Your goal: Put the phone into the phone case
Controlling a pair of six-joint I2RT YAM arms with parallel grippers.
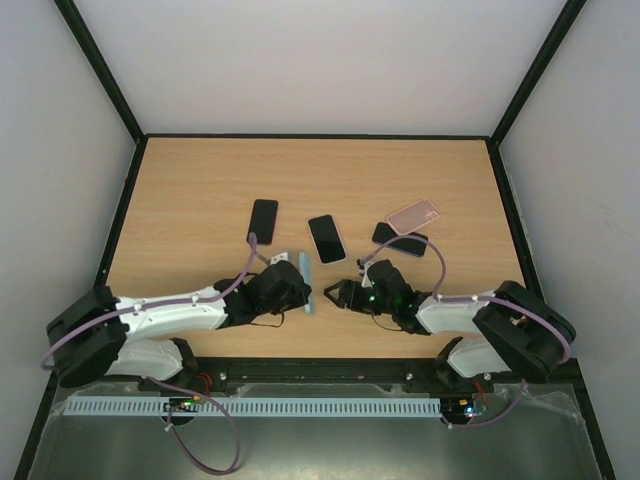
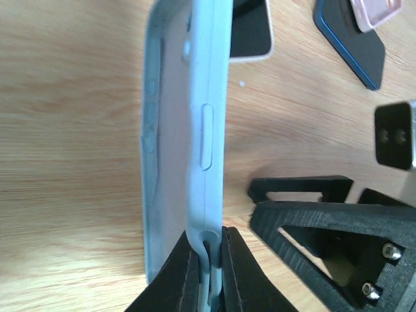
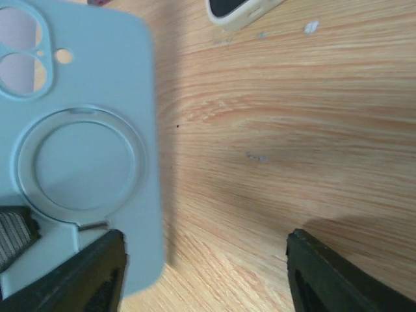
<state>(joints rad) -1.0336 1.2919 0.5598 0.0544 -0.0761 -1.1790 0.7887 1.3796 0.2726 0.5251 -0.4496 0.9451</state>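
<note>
One pale blue phone case (image 1: 307, 285) stands on edge, pinched by the left tool (image 2: 209, 273), at the counter's (image 1: 180, 190) 6 o'clock side, the right tool (image 3: 205, 266) spread beside it and the phone (image 1: 326, 238) flat at its 1 o'clock.

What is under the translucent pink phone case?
The translucent pink phone case rests partly on a dark, blue-edged phone. The phone's far end is covered by the case, so that part cannot be seen.

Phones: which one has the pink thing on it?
The dark phone farthest right; a pink case rests on its far end. The black phone and white-edged phone lie bare.
</note>
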